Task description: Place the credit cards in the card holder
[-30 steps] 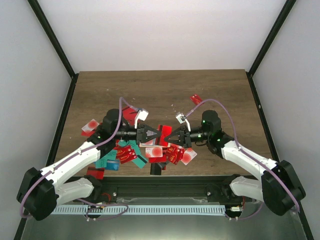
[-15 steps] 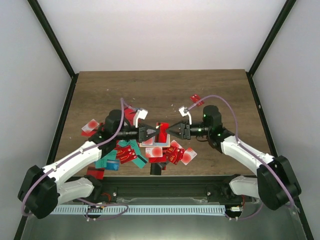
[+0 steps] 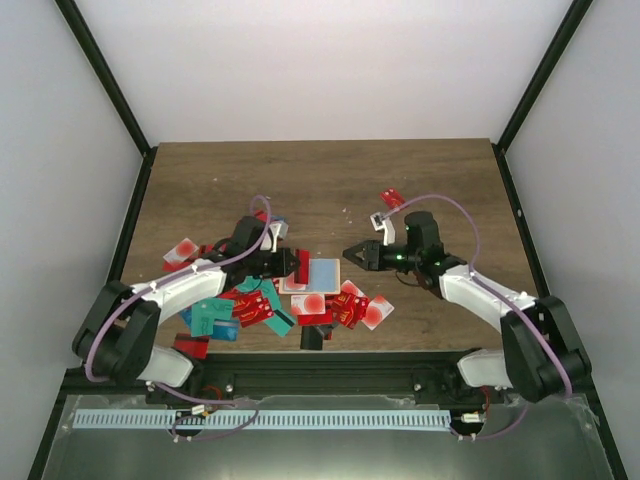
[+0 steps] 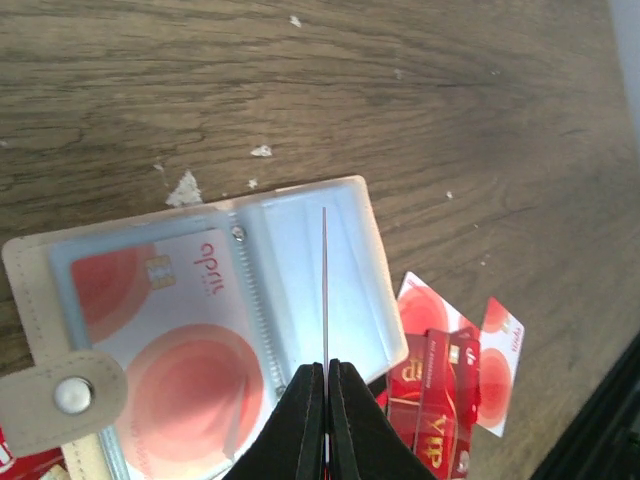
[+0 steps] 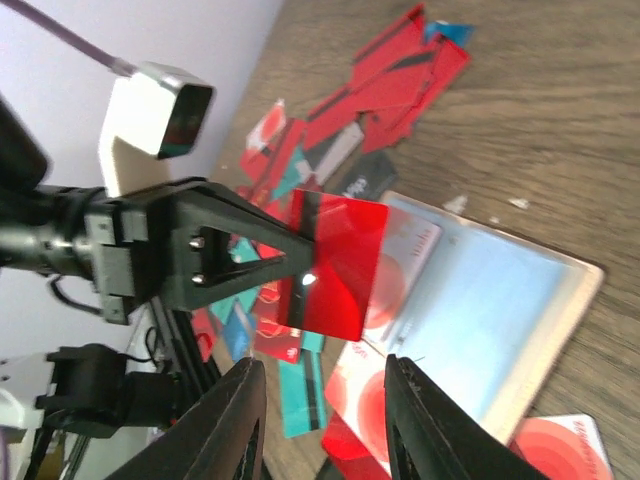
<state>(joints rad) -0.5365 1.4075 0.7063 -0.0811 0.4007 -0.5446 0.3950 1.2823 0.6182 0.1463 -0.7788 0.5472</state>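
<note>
Top camera looks down from behind; both wrist cameras closely share the open card holder [image 4: 290, 260].

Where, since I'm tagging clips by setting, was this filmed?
Probably a robot lab test cell: two arms bolted at the near edge of a wooden table, white panels in black frame posts around it, credit cards scattered for practice.

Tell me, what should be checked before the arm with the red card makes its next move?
1. Left gripper shut on red card: ok.
2. Holder lying open on the table: ok.
3. Pocket beneath the card empty: ok.
4. Right gripper open and apart from the card: ok.
5. Card edge lined up with the pocket's slot: cannot tell.
</note>
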